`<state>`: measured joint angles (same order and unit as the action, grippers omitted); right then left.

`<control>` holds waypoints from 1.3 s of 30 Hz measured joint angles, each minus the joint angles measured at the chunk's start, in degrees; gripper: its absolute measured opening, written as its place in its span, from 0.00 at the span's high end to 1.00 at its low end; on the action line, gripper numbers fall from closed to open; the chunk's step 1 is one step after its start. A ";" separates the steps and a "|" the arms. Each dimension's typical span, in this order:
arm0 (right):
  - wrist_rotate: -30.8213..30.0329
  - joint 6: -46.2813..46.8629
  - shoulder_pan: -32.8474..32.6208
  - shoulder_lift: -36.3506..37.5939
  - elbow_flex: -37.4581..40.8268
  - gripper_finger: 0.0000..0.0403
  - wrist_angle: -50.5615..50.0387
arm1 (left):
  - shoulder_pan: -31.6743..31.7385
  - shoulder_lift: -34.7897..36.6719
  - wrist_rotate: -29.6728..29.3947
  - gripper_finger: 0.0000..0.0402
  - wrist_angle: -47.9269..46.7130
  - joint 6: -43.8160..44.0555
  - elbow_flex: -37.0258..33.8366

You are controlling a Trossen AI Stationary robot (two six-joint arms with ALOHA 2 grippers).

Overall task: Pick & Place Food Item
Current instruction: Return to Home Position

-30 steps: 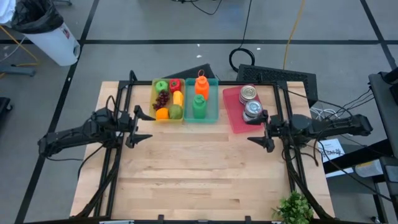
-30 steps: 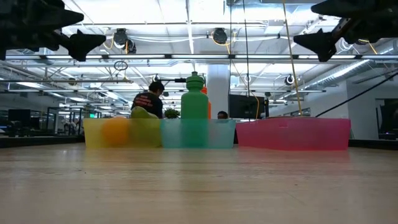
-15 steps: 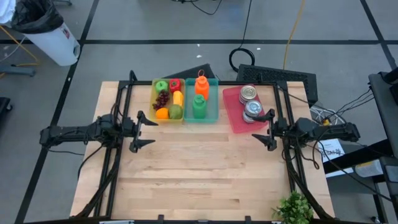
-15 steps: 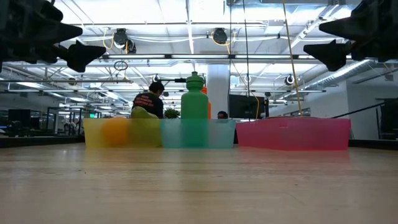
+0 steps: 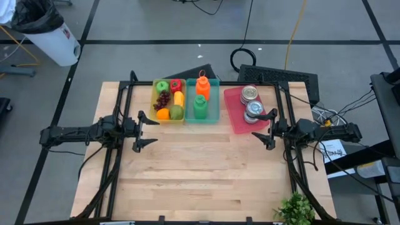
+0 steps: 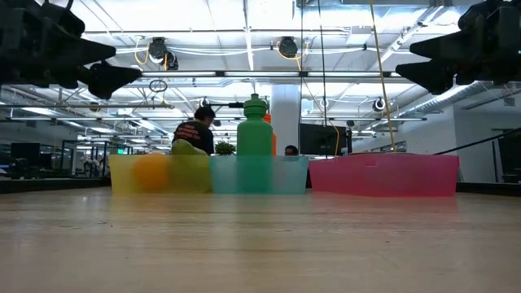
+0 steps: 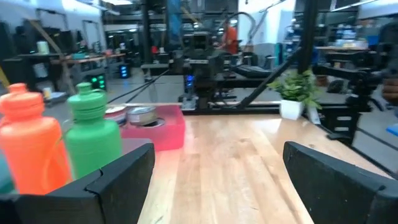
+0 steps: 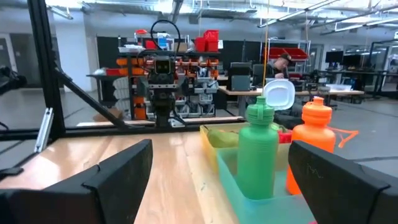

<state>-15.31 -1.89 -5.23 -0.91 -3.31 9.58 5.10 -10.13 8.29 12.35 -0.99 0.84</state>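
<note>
A yellow bin (image 5: pixel 169 102) at the far middle holds toy fruit: an apple, grapes, an orange and others. A teal bin (image 5: pixel 202 103) beside it holds a green bottle (image 5: pixel 199 107) and an orange bottle (image 5: pixel 202 84). A pink tray (image 5: pixel 240 115) on the right holds two cans (image 5: pixel 251 103). My left gripper (image 5: pixel 142 130) is open and empty, left of the bins, above the table. My right gripper (image 5: pixel 265 129) is open and empty, just near of the pink tray. The bottles also show in the left wrist view (image 7: pixel 93 140) and the right wrist view (image 8: pixel 261 152).
A black frame (image 5: pixel 128 94) stands along the table's left, far and right sides. A small green plant (image 5: pixel 295 209) sits at the near right corner. The bare wooden tabletop (image 5: pixel 206 169) stretches across the near half. People sit in the room behind.
My left gripper has come down a little. My right gripper has drawn back slightly toward the right edge. Both have stayed open and empty. The bins and tray have not moved.
</note>
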 joint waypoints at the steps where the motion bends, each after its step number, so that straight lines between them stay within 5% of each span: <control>1: -0.01 -0.35 0.00 0.00 0.00 0.11 -0.10 | 0.00 0.00 -0.79 0.09 -0.21 0.31 0.00; 13: 0.59 0.98 0.00 -0.15 0.11 0.11 -7.69 | 0.00 0.02 -2.00 0.09 -0.53 -0.86 0.00; 39: 0.37 1.18 0.00 -0.66 0.20 0.11 -2.86 | 0.00 0.02 -1.96 0.09 -0.16 1.29 0.04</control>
<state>-14.94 -0.71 -5.23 -1.56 -3.11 6.72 5.10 -10.11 6.33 12.19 0.30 0.89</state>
